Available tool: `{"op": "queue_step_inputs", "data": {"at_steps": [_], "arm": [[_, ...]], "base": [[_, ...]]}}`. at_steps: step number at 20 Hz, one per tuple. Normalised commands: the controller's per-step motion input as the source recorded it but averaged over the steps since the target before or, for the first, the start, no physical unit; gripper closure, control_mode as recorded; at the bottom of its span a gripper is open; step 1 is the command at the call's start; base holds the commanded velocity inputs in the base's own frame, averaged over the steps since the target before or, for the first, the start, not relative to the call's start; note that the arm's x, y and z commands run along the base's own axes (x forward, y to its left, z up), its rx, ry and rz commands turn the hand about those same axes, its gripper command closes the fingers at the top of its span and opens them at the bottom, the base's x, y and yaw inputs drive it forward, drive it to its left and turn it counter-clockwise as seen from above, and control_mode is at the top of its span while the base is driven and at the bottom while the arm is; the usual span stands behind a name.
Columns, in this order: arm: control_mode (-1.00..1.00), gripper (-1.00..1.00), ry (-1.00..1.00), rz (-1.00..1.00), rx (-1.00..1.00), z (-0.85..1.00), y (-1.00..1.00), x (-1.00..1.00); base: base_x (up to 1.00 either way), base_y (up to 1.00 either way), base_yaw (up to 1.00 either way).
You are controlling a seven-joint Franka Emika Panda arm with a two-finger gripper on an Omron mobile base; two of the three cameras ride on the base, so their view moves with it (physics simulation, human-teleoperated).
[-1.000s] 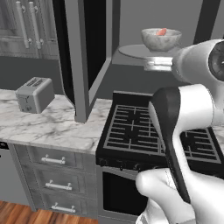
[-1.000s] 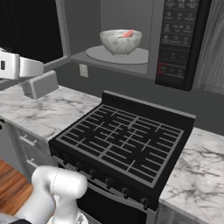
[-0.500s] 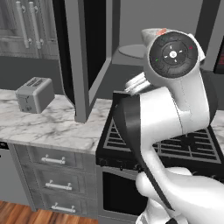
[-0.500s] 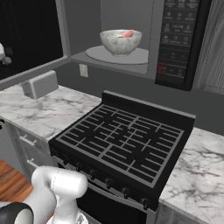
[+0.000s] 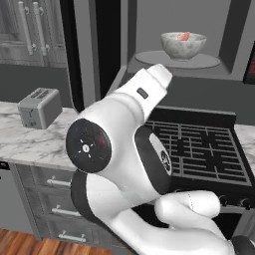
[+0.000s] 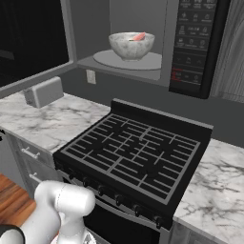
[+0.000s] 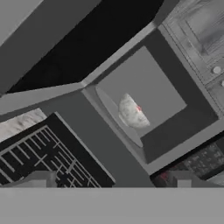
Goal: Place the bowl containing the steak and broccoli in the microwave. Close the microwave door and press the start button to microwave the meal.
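Marbled bowl with the steak sits on the turntable inside the microwave, whose door hangs open. The gripper is spread wide, empty, well apart.

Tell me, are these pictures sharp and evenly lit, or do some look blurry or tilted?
Left base view: crisp, flat light, the bowl clear. Right base view: equally sharp, with soft shine on the black microwave door. Hand view: soft and blurred, rolled sideways, so the microwave sits slanted and the bowl looks smeared.

Bowl inside open microwave
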Motion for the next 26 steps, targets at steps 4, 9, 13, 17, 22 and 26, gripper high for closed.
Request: {"op": "queue_step_inputs", "data": {"at_steps": [4,9,13,17,22,26], "arm": [[-1.0,-1.0,-0.22,0.0,-0.21,-0.4,0.95,0.02],[-1.0,-1.0,-0.04,0.0,-0.21,0.0,0.94,0.0],[-1.0,-1.0,0.0,-0.06,-0.18,0.0,0.84,0.11],[-1.0,-1.0,0.0,-0.11,-0.13,0.0,0.68,0.26],[-1.0,-1.0,0.0,-0.13,-0.09,0.0,0.51,0.4],[-1.0,-1.0,0.01,-0.19,-0.13,0.0,0.46,0.57]], "base": [[0.0,0.0,0.0],[0.0,0.0,0.0],[0.0,0.0,0.0],[0.0,0.0,0.0],[0.0,0.0,0.0],[0.0,0.0,0.0]]}}
